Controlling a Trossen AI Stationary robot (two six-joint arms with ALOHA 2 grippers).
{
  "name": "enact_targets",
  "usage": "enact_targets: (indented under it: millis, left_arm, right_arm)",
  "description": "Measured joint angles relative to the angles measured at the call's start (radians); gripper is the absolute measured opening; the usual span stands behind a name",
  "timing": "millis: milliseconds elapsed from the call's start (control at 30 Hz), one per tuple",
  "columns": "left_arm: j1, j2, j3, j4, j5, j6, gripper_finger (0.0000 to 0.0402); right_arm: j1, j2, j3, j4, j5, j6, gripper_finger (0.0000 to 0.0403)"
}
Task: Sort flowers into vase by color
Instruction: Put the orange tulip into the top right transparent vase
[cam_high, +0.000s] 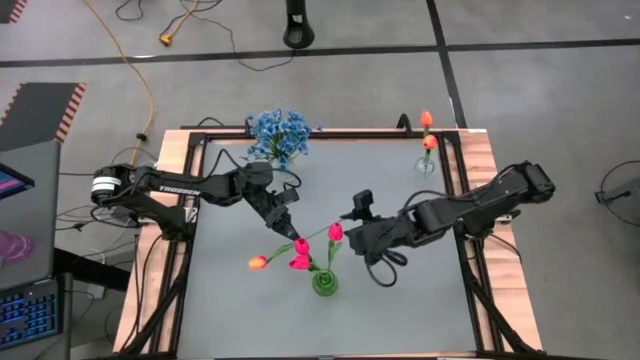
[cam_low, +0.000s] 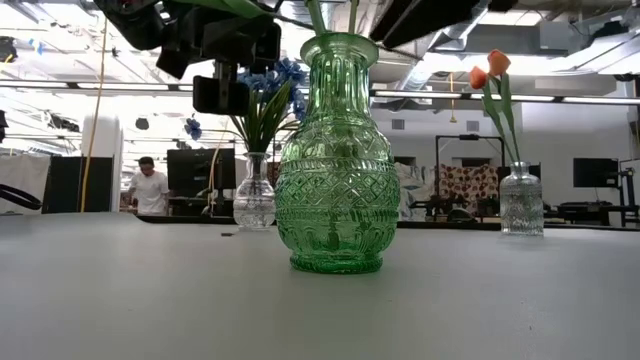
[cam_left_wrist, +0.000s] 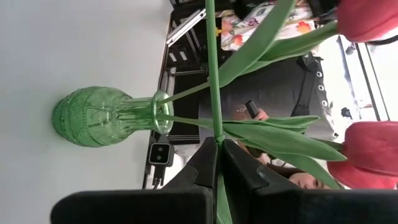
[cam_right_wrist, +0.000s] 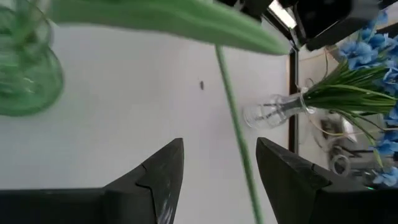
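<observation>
Left gripper pinches a tulip stem above the green vase; right gripper moves half open beside it.

In the left wrist view the dark fingers close tight on the thin stem, with pink-red tulips and long leaves spreading from the vase mouth. From above, three pink-red tulips and an orange tulip fan out over the vase near the table's front middle. The right gripper's fingers stand apart with a stem passing between them, not gripped. Blue flowers stand in a clear vase at the far left edge; two orange tulips stand in another clear vase at the far right corner.
</observation>
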Motion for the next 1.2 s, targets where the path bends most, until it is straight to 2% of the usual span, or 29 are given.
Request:
enact_targets:
  millis: [167,300,633,800,1000,1200]
  left_arm:
    - [0.000,0.000,0.000,0.004,-0.001,-0.001,0.0000]
    - [0.000,0.000,0.000,0.004,-0.003,0.001,0.0000]
    - [0.000,0.000,0.000,0.003,-0.007,0.002,0.0000]
    - [-0.001,0.000,0.000,0.003,-0.048,0.025,0.0000]
    - [-0.001,0.000,0.000,0.002,-0.061,0.131,0.0005]
    - [-0.001,0.000,0.000,0.007,-0.081,0.269,0.0054]
  right_arm:
    - [-0.001,0.052,0.000,0.022,0.026,-0.025,0.0225]
    - [-0.003,0.074,0.000,0.018,0.058,-0.026,0.0201]
    - [-0.003,0.069,0.000,0.026,0.076,-0.025,0.0076]
    - [-0.003,0.069,0.000,0.020,0.076,-0.025,0.0026]
    - [-0.003,0.069,-0.001,0.020,0.077,-0.024,0.0026]
    - [-0.002,0.069,-0.001,0.029,0.036,-0.022,0.0033]
